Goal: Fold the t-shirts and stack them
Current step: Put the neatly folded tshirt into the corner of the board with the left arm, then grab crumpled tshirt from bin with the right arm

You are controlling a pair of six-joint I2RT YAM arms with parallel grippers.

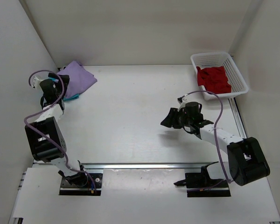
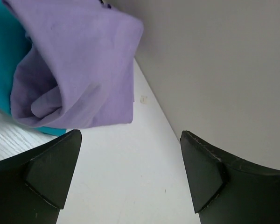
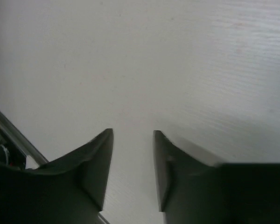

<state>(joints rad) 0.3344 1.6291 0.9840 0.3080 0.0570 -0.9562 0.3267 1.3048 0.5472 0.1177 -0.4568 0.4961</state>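
Note:
A folded lavender t-shirt (image 1: 78, 76) lies in the far left corner on top of a teal t-shirt (image 1: 73, 97), of which only an edge shows. In the left wrist view the lavender shirt (image 2: 79, 60) covers the teal shirt (image 2: 3, 60) just ahead of my fingers. My left gripper (image 1: 56, 84) (image 2: 130, 135) is open at the stack's near left edge, with only bare table between its jaws. The dark red t-shirt (image 1: 214, 79) lies crumpled in the white basket (image 1: 239, 74). My right gripper (image 1: 167, 120) (image 3: 133, 133) hovers partly closed over the mid-right table, holding nothing.
The basket stands at the far right corner against the right wall. White walls enclose the table on the left, back and right; the left wall (image 2: 224, 56) runs close beside my left gripper. A metal rail (image 1: 149, 165) crosses the near edge by the arm bases.

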